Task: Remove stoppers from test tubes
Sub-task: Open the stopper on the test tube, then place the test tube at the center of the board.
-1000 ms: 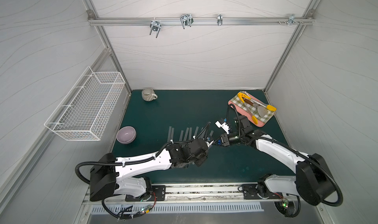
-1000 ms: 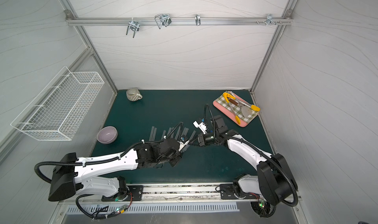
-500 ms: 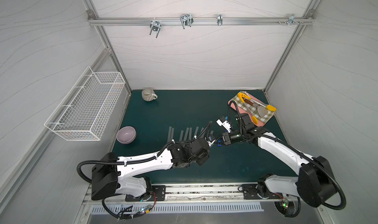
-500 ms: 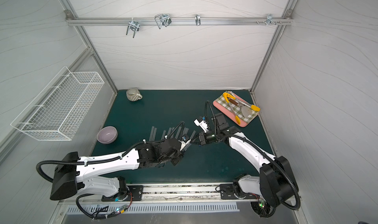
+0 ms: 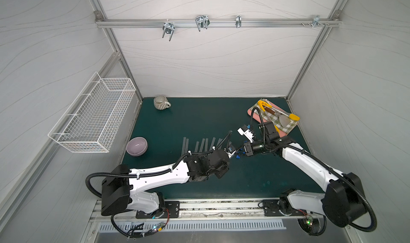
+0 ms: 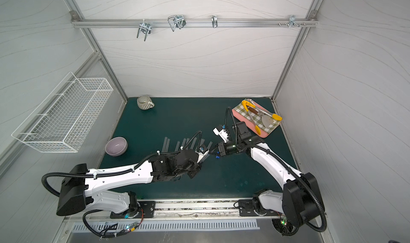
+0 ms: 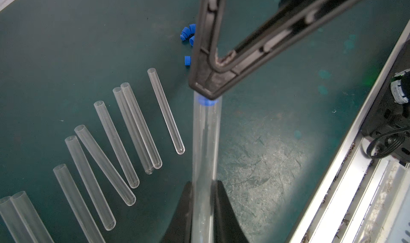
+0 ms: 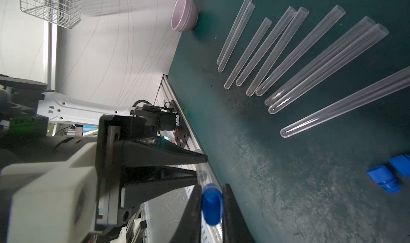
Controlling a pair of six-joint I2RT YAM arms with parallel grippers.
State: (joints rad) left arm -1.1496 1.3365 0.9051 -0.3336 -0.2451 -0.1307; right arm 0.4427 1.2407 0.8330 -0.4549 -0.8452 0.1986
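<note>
We are seeing soft, even light.
Top-view edges are bowing; the stopper [image 8: 211, 205] is blurring in the right wrist view.

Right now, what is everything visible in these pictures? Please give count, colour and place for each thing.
open test tubes: nine, clear, lying on the mat
stoppered test tube: one, clear, in the left gripper
stopper: one, blue, in that tube's mouth
loose stoppers: several, blue, on the mat
bowl: one, lilac, mat's left edge
mug: one, striped, far left corner
wire basket: one, white, left wall
tray: one, pink, far right corner, under checked cloth and utensils
left gripper: black, shut on the tube
right gripper: black, shut on the stopper
</note>
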